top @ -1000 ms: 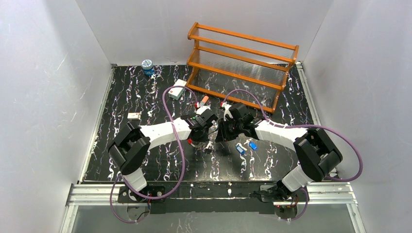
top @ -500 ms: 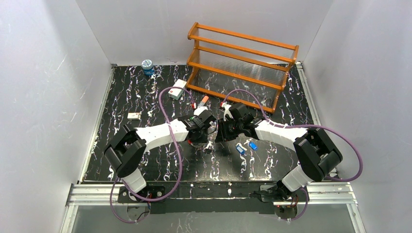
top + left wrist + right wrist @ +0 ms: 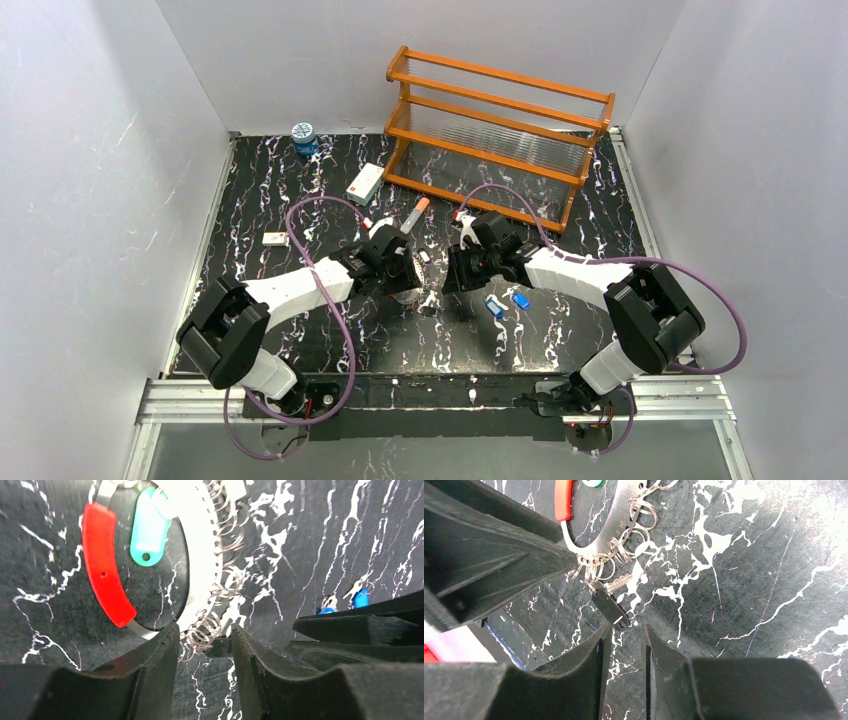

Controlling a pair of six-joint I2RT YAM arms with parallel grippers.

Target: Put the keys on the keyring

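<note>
Table (image 3: 250,200) centre crowded by both wrists; room left twd near edge. L gripper (image 3: 204,630) jaws apart, astride small rings of keyring (image 3: 107,565), nothing pinched. R gripper (image 3: 626,626) narrow gap, black tag (image 3: 610,607) just off tips. Keyring mid-table, top cut off, mostly hid from above. Green key (image 3: 147,530) inside loop; blue keys (image 3: 505,303) loose nearby, R side.

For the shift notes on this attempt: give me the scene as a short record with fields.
keyring: on the table, part red, part silver with small rings
green tag: inside the loop
left gripper: open, astride the small rings
right gripper: open narrowly, black tag at its mouth
blue keys: two, loose on the table, off the keyring
</note>
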